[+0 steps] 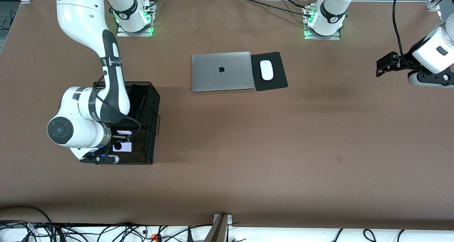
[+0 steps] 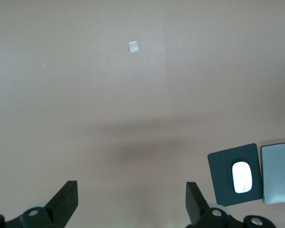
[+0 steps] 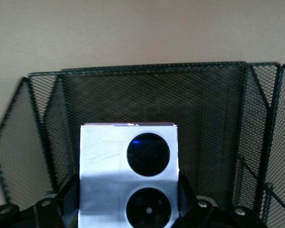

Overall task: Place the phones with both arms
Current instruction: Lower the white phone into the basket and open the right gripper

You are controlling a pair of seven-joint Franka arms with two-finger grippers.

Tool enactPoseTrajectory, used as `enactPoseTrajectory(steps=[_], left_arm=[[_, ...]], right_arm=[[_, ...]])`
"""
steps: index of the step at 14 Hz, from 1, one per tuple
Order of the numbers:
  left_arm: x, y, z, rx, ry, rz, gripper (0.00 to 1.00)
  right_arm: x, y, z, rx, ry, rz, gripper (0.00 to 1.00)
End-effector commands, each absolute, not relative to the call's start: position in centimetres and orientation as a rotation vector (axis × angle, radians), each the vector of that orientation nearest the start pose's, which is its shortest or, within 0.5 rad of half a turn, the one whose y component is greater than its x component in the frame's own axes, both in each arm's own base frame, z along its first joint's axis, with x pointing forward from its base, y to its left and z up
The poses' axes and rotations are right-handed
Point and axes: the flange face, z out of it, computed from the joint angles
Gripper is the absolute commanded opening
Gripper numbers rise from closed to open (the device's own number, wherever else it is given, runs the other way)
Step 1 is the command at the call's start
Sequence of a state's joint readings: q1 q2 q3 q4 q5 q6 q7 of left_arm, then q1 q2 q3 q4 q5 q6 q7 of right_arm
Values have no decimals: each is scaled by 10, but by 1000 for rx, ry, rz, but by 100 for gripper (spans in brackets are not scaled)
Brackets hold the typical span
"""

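Note:
My right gripper (image 1: 121,138) is shut on the pale lilac phone (image 1: 122,148), low inside the black mesh basket (image 1: 150,103) at the right arm's end of the table. In the right wrist view the phone (image 3: 104,156) shows its two black circles, a finger pressed on each side, with the basket's mesh wall (image 3: 204,104) close in front of it. My left gripper (image 1: 380,67) waits in the air over bare table at the left arm's end. Its fingers (image 2: 65,202) stand wide apart and hold nothing. No other phone is in view.
A shut silver laptop (image 1: 221,71) lies mid-table toward the bases, with a white mouse (image 1: 266,70) on a black pad (image 1: 275,83) beside it. Both also show in the left wrist view, the mouse (image 2: 242,177) and the laptop (image 2: 278,173). Cables run along the table's near edge.

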State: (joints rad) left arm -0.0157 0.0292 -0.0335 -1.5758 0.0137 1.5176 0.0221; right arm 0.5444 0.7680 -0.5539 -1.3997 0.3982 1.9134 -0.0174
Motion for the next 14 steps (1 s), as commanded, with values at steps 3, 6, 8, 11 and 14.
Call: enactPoseTrajectory(steps=[3,6,8,11,14], left_arm=[[550,-25,609,-3132,106,132,100],[548,-25,609,-3131,108,146,100],[547,-25,609,-3130,108,154,100],[547,-25,609,-3131,105,154,100],[547,-25,609,-3131,106,154,100]], right_arm=[[691,85,262,-3138,146,198,31],[694,85,265,-3142,148,164,90],[696,84,272,-3127,156,141,99],[712,80,308,-3078,178,83,99],[713,74,363,-3063,163,224,99]])
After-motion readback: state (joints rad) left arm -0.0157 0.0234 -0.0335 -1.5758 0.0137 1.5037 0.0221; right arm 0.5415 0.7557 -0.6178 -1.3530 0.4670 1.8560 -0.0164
